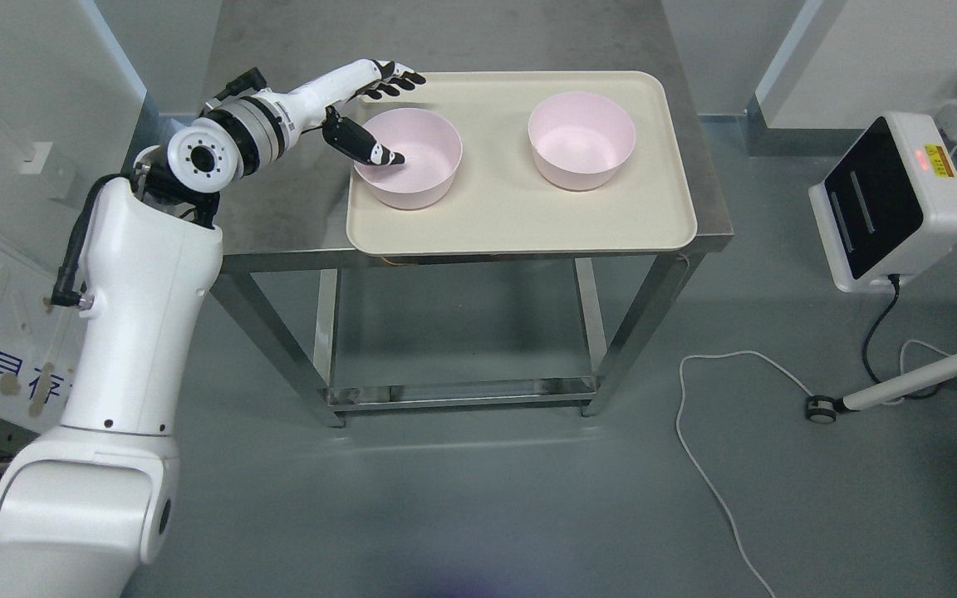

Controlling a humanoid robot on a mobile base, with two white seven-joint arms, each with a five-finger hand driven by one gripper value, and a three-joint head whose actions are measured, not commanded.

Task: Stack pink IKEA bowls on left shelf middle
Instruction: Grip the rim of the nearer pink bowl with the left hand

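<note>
Left hand (370, 108) spread open, thumb dipping inside the near pink bowl (420, 162), gripping nothing.

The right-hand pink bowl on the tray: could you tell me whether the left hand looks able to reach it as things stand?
Probably yes. The left hand is at the left bowl, and only bare tray separates it from the right bowl.
</note>
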